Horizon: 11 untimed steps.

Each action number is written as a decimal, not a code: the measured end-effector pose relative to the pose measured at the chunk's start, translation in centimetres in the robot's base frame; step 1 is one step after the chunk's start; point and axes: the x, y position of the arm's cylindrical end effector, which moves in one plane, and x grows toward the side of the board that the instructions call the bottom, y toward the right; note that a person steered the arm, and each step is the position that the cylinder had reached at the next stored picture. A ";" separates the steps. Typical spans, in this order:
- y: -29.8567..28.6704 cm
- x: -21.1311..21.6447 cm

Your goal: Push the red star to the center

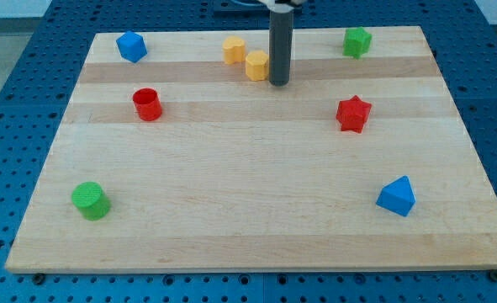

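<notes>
The only part of the robot that shows is its rod (279, 44), a straight, round, dark grey bar with a smooth, matte surface. Its width is even from top to bottom, with no taper. A faint lighter streak runs down its length where light catches the curve. The tip (279, 83) is cut flat and blunt, the same dark grey as the rest, with no pad, cap or marking on it. At the top edge of the view the rod meets a lighter, pale grey or white collar, seen only in part. Behind that collar a thin dark cable curves away and is cut off by the frame. No screws, labels or lettering can be made out.
</notes>
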 end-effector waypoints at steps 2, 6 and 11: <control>-0.4 5.1; 3.9 10.9; 14.2 5.6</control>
